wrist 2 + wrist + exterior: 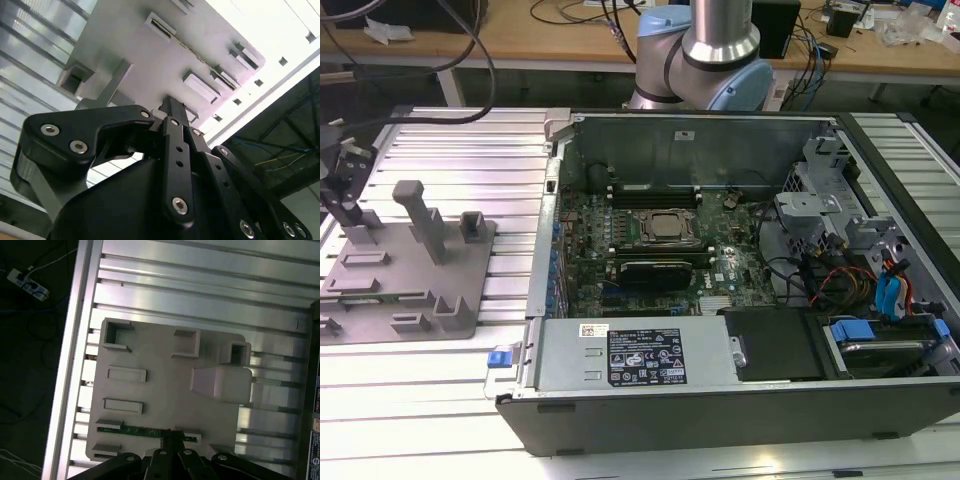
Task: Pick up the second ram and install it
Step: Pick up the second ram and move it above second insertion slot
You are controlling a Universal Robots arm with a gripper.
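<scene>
We are looking at the second ram as a very thin dark-green strip with pale specks, sitting along a slot at one edge of the grey fixture plate. The plate is resting on the slatted metal table at the exterior view's left. The gripper is reaching down over the strip, its fingers drawn narrow and holding nothing.

Exterior view, we look down on the open computer case and fixture plate, both wrist views, we sit close over that plate, past the gripper.
</scene>
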